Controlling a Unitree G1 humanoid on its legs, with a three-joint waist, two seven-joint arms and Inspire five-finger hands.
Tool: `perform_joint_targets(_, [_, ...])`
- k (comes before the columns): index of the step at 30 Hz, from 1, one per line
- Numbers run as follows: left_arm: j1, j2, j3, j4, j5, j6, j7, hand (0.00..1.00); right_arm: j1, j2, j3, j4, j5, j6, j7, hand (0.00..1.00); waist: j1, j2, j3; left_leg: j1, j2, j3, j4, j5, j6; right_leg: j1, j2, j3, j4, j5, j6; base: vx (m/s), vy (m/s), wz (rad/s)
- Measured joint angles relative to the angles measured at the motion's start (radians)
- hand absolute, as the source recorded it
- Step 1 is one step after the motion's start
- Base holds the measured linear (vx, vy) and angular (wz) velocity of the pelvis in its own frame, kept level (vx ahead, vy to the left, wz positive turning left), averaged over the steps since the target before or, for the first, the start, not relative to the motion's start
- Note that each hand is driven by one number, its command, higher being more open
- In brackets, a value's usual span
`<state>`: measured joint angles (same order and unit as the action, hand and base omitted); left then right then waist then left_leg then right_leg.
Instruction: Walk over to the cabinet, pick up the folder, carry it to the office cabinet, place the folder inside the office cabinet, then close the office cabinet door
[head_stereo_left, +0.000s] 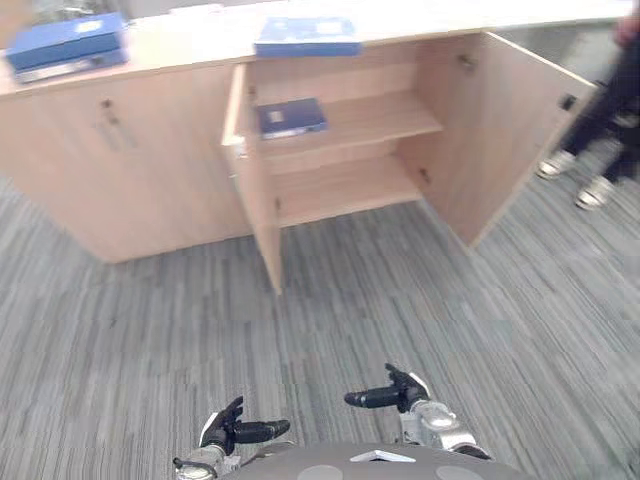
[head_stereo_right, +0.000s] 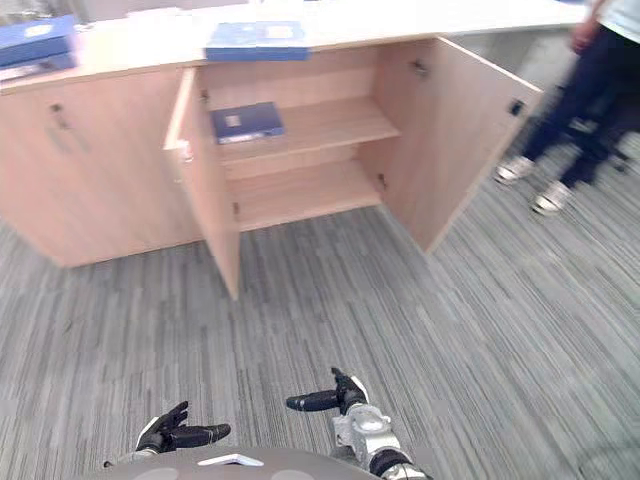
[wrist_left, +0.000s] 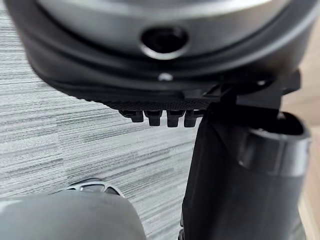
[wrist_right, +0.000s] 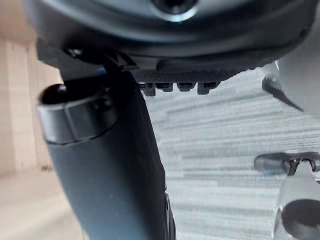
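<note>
At 6 o'clock, closest in, the left hand (head_stereo_left: 232, 430) and the right hand (head_stereo_left: 392, 393) hang low over the grey carpet (head_stereo_left: 400, 300). Their fingers (head_stereo_left: 365, 399) are straight and relaxed and carry nothing, which suits walking rather than grasping. Well ahead at 12 o'clock the cabinet (head_stereo_left: 150, 170) has its left door (head_stereo_left: 255, 190) and right door (head_stereo_left: 500, 130) swung wide, leaving the inside clear for a reach. A blue folder (head_stereo_left: 290, 117) lies flat on the upper shelf (head_stereo_left: 370, 118), probably the task's own, so the doors would be what remains. Another folder (head_stereo_left: 307, 37) lies on the cabinet top above, with a stack of folders (head_stereo_left: 66, 45) at 11 o'clock. A person (head_stereo_right: 570, 95) stands at 2 o'clock (near the right door).
</note>
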<state>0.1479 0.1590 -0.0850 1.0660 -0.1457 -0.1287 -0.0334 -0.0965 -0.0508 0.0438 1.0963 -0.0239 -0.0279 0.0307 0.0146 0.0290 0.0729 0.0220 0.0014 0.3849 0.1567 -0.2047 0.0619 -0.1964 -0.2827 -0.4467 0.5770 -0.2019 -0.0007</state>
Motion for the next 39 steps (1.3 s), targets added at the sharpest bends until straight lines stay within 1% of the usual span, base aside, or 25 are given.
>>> perform_joint_targets(2, [-0.002,0.006,-0.012,0.003,-0.001,0.001,-0.001,1.0,-0.007,0.0,0.0,-0.003,0.017,0.0,-0.003,1.0,0.002,0.005,0.021,0.032,0.029,0.037,-0.03,-0.017,-0.028,-0.044,0.026,-0.047,-0.058,0.008,0.016,-0.13,-0.109,-1.1])
perform_joint_targets(4, [-0.003,0.018,-0.028,0.003,-0.001,0.001,-0.006,1.0,-0.01,0.004,0.005,-0.022,0.041,-0.001,-0.009,1.0,0.001,-0.006,0.031,0.058,0.052,0.05,-0.047,-0.029,-0.052,-0.09,0.066,-0.044,-0.196,0.066,0.072,0.03,-0.123,-0.74])
perform_joint_targets(6, [-0.021,0.041,-0.028,0.002,0.005,0.001,-0.014,1.0,-0.014,0.013,0.004,-0.038,0.066,-0.003,-0.01,1.0,-0.011,-0.044,0.056,0.109,0.052,0.047,-0.061,-0.042,-0.085,-0.127,0.07,-0.042,-0.372,0.177,0.102,0.22,-0.212,-0.18])
perform_joint_targets(8, [-0.021,0.057,-0.027,0.002,0.016,0.004,-0.012,1.0,-0.015,0.018,0.0,-0.054,0.104,-0.005,-0.009,1.0,-0.02,-0.075,0.072,0.155,0.037,0.037,-0.07,-0.062,-0.121,-0.146,0.041,-0.034,-0.415,0.187,0.108,0.36,-0.253,0.18])
perform_joint_targets(10, [-0.025,0.05,-0.028,0.003,0.034,0.006,0.003,1.0,-0.015,0.013,-0.027,-0.055,0.149,-0.003,-0.009,1.0,-0.02,-0.086,0.076,0.198,0.041,-0.013,-0.073,-0.092,-0.169,-0.143,0.045,0.009,-0.419,0.29,0.055,0.5,-0.258,0.36])
perform_joint_targets(12, [-0.032,0.024,-0.039,0.004,0.039,0.005,0.007,1.0,-0.009,0.003,-0.067,-0.055,0.17,-0.003,-0.01,1.0,-0.019,-0.008,0.068,0.197,0.105,-0.091,-0.075,-0.086,-0.192,-0.14,0.112,0.004,-0.394,0.352,-0.039,0.56,-0.271,0.38])
perform_joint_targets(13, [-0.035,0.005,-0.035,0.004,0.04,0.001,0.004,1.0,-0.025,-0.01,-0.083,-0.055,0.174,-0.001,-0.011,1.0,-0.013,0.02,0.072,0.193,0.151,-0.136,-0.075,-0.069,-0.215,-0.155,0.131,-0.019,-0.34,0.323,-0.071,0.46,-0.241,0.17])
perform_joint_targets(15, [-0.039,-0.004,-0.035,0.007,0.039,0.001,0.001,1.0,-0.026,-0.016,-0.093,-0.055,0.192,-0.001,-0.009,1.0,-0.019,0.028,0.074,0.201,0.174,-0.216,-0.07,-0.018,-0.235,-0.162,0.126,-0.027,-0.241,0.242,-0.069,0.46,-0.188,0.32])
perform_joint_targets(18, [-0.038,-0.018,-0.012,0.008,-0.01,0.0,0.01,1.0,-0.012,-0.04,-0.092,-0.063,0.195,-0.003,-0.01,1.0,-0.013,0.03,0.071,0.182,0.206,-0.308,0.05,0.021,-0.231,-0.142,0.107,-0.043,-0.113,0.149,-0.073,0.37,-0.117,0.41])
perform_joint_targets(20, [-0.027,-0.025,0.021,0.015,-0.051,0.001,0.013,1.0,0.004,-0.041,-0.092,-0.063,0.196,-0.004,-0.009,1.0,-0.008,0.027,0.05,0.128,0.211,-0.336,0.162,0.066,-0.231,-0.097,0.122,-0.045,-0.164,0.118,-0.058,0.31,-0.111,0.15])
perform_joint_targets(23, [-0.022,-0.04,0.053,0.019,-0.093,0.005,0.022,1.0,0.012,-0.041,-0.093,-0.063,0.197,-0.006,-0.01,1.0,0.008,0.038,0.042,0.055,0.237,-0.319,0.357,0.2,-0.215,0.034,0.189,-0.048,-0.349,0.112,-0.048,0.29,-0.09,-0.1])
perform_joint_targets(24, [-0.025,-0.042,0.068,0.015,-0.094,0.006,0.025,1.0,0.035,-0.041,-0.087,-0.065,0.198,-0.006,-0.012,1.0,0.008,0.04,0.042,0.026,0.257,-0.299,0.462,0.306,-0.165,0.111,0.216,-0.055,-0.422,0.117,-0.039,0.23,-0.062,-0.02])
perform_joint_targets(25, [-0.021,-0.041,0.076,0.014,-0.095,0.006,0.026,1.0,0.049,-0.04,-0.08,-0.07,0.198,-0.006,-0.013,1.0,0.009,0.037,0.042,0.01,0.266,-0.293,0.516,0.383,-0.142,0.154,0.225,-0.055,-0.456,0.117,-0.039,0.28,-0.07,-0.1])
perform_joint_targets(26, [-0.004,-0.033,0.089,0.003,-0.092,0.006,0.027,1.0,0.063,-0.039,-0.071,-0.07,0.198,-0.005,-0.015,1.0,0.021,0.026,0.045,-0.055,0.286,-0.298,0.7,0.36,-0.137,0.218,0.239,-0.039,-0.503,0.115,-0.036,0.3,-0.018,-0.34])
perform_joint_targets(27, [-0.001,-0.038,0.091,-0.021,-0.086,0.005,0.027,1.0,0.06,-0.05,-0.074,-0.07,0.198,-0.003,-0.024,1.0,0.04,0.041,0.045,-0.148,0.283,-0.319,0.918,0.256,-0.134,0.255,0.25,-0.014,-0.521,0.113,-0.038,0.38,0.024,-0.45])
perform_joint_targets(29, [0.002,-0.038,0.093,-0.073,-0.083,0.0,0.021,1.0,0.039,-0.075,-0.073,-0.056,0.197,-0.003,-0.028,1.0,0.067,0.039,0.074,-0.289,0.195,-0.37,1.207,0.137,-0.12,0.347,0.234,0.019,-0.526,0.081,-0.031,0.37,0.136,-0.35])
perform_joint_targets(31, [0.016,-0.039,0.092,-0.139,-0.091,-0.016,0.012,1.0,0.028,-0.083,-0.072,-0.046,0.195,-0.001,-0.032,1.0,0.098,0.033,0.089,-0.408,0.111,-0.377,1.311,0.082,-0.135,0.413,0.198,0.035,-0.496,0.045,-0.006,0.32,0.222,-0.26])
perform_joint_targets(32, [0.019,-0.04,0.091,-0.161,-0.091,-0.024,0.01,1.0,0.022,-0.083,-0.07,-0.046,0.195,-0.001,-0.032,1.0,0.106,0.033,0.096,-0.447,0.092,-0.376,1.309,0.071,-0.137,0.428,0.184,0.041,-0.476,0.031,-0.001,0.08,0.299,-0.54])
perform_joint_targets(33, [0.019,-0.045,0.091,-0.209,-0.092,-0.03,0.008,1.0,0.005,-0.085,-0.054,-0.05,0.195,-0.002,-0.029,1.0,0.125,0.036,0.098,-0.53,0.073,-0.378,1.155,0.058,-0.132,0.435,0.143,0.065,-0.407,-0.018,0.051,-0.24,0.192,-0.61])
perform_joint_targets(34, [0.02,-0.05,0.09,-0.22,-0.092,-0.032,0.011,1.0,0.002,-0.098,-0.033,-0.068,0.195,-0.002,-0.025,1.0,0.13,0.073,0.089,-0.524,0.096,-0.414,0.861,0.071,-0.129,0.424,0.156,0.1,-0.355,-0.077,0.095,-0.23,0.207,-0.67])
perform_joint_targets(35, [0.012,-0.055,0.088,-0.218,-0.093,-0.034,0.014,1.0,-0.005,-0.089,-0.027,-0.084,0.194,-0.003,-0.019,1.0,0.141,0.077,0.11,-0.469,0.093,-0.402,0.82,-0.037,-0.183,0.42,0.155,0.142,-0.32,-0.122,0.119,0.17,0.149,-0.37])
perform_joint_targets(36, [-0.002,-0.051,0.097,-0.21,-0.101,-0.031,0.028,1.0,-0.003,-0.07,-0.008,-0.11,0.196,-0.003,-0.004,1.0,0.127,0.065,0.106,-0.358,0.096,-0.366,0.639,-0.196,-0.152,0.368,0.214,0.178,-0.289,-0.171,0.11,0.42,0.092,-0.28])
perform_joint_targets(37, [-0.021,-0.045,0.113,-0.194,-0.122,-0.025,0.031,1.0,-0.011,-0.064,0.009,-0.131,0.198,-0.008,0.005,1.0,0.143,0.055,0.124,-0.36,0.104,-0.339,0.663,-0.149,-0.151,0.338,0.293,0.196,-0.32,-0.177,0.06,0.34,0.021,-0.17])
perform_joint_targets(38, [-0.025,-0.046,0.118,-0.192,-0.128,-0.02,0.03,1.0,-0.022,-0.057,0.006,-0.141,0.198,-0.013,0.006,1.0,0.151,0.039,0.148,-0.408,0.08,-0.33,0.758,-0.079,-0.176,0.349,0.303,0.211,-0.344,-0.134,0.017,-0.13,-0.009,0.39])
perform_joint_targets(39, [-0.02,-0.053,0.144,-0.177,-0.159,-0.011,0.019,1.0,0.003,-0.05,-0.004,-0.149,0.198,-0.015,0.0,1.0,0.125,0.019,0.169,-0.466,0.049,-0.302,0.704,-0.13,-0.105,0.416,0.237,0.185,-0.355,-0.13,0.04,-0.39,0.026,0.59])
